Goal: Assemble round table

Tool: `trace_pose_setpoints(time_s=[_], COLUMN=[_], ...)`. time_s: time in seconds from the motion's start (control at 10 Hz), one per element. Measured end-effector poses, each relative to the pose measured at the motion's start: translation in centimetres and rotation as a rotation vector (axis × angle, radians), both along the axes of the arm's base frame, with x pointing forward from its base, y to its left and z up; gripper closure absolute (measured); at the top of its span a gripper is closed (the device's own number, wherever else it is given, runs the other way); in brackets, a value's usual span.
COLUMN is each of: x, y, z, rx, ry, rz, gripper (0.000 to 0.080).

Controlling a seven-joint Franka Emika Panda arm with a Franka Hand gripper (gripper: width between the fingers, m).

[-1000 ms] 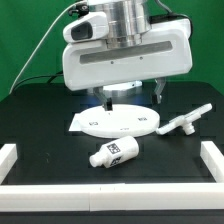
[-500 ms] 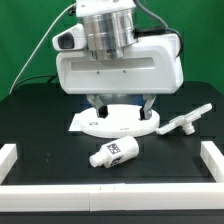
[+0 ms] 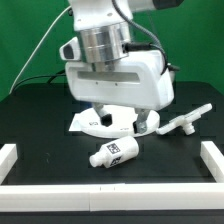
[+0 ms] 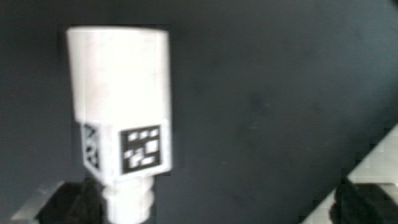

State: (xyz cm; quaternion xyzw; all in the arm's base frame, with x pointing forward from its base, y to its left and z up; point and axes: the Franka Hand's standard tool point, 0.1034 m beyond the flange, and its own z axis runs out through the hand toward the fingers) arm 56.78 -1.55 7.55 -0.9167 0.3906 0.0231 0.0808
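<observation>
Hand (image 3: 122, 120) in exterior view spread wide and empty, low over disc (image 3: 110, 128) on black worktop (image 3: 40, 125), post (image 3: 113, 152) lying near disc toward camera, foot (image 3: 186, 122) at the exterior view's right; in wrist view tagged post (image 4: 121, 100) lies flat on worktop, ungrasped.

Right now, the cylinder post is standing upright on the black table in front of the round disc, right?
No: the cylinder post lies on its side, not upright, on the black table in front of the round disc. The exterior view shows it.
</observation>
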Motion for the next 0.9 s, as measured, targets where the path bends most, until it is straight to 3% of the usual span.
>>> trace_pose_setpoints(time_s=[0.1, 0.3, 0.7, 0.9], x=[-1.1, -1.4, -2.5, -2.5], y=[-1.7, -2.8, -2.2, -1.8], z=[-1.6, -3.0, -6.5, -6.5], rx=[-0.009, -0.025, -0.056, -0.056], ry=[0.009, 0.008, 0.002, 0.002], rz=[0.031, 0.043, 0.039, 0.055], gripper=[0.015, 0.015, 0.015, 0.015])
